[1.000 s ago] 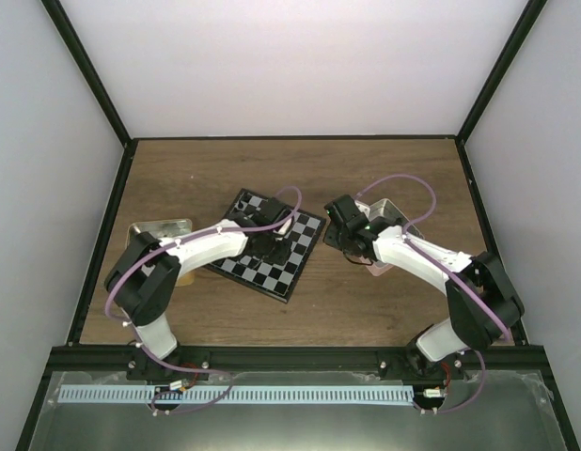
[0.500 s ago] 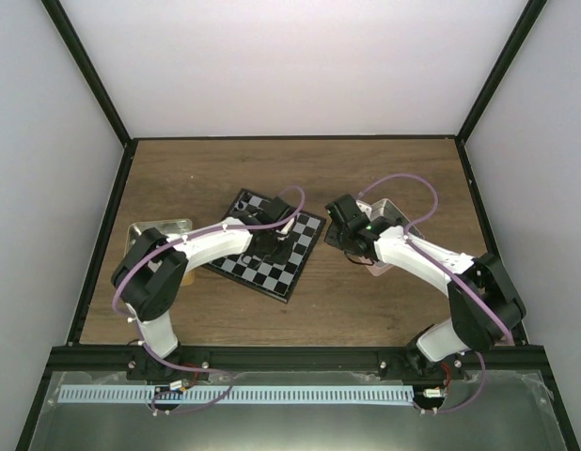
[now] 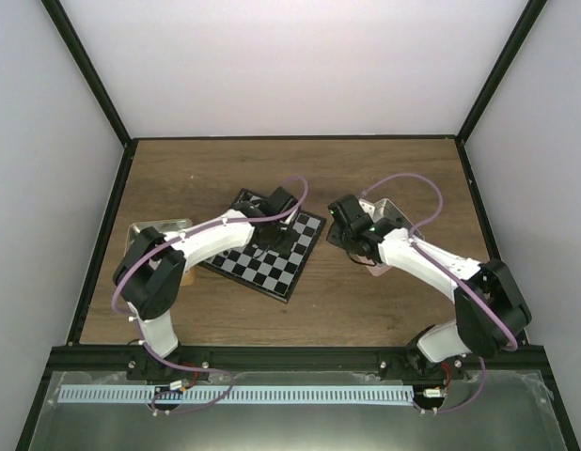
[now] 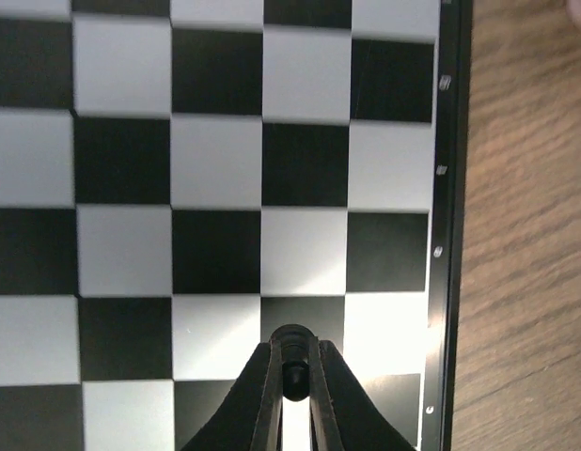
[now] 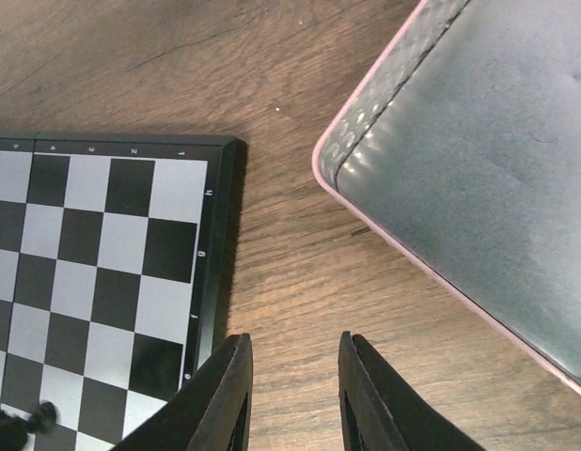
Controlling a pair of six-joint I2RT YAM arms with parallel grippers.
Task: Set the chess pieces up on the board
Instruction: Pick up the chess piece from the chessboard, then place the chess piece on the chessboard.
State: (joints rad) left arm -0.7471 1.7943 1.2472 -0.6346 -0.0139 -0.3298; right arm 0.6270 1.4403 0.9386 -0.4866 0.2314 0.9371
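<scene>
White arms (image 3: 211,242), purple cables (image 3: 403,177)

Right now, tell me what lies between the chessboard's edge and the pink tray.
Only bare wooden table lies between the chessboard and the pink tray, as the right wrist view shows. The right gripper, open, hovers over that gap.

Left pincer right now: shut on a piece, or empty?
Shut on a black chess piece. In the left wrist view the left pincer pinches it with no gap showing, over the board.
</scene>
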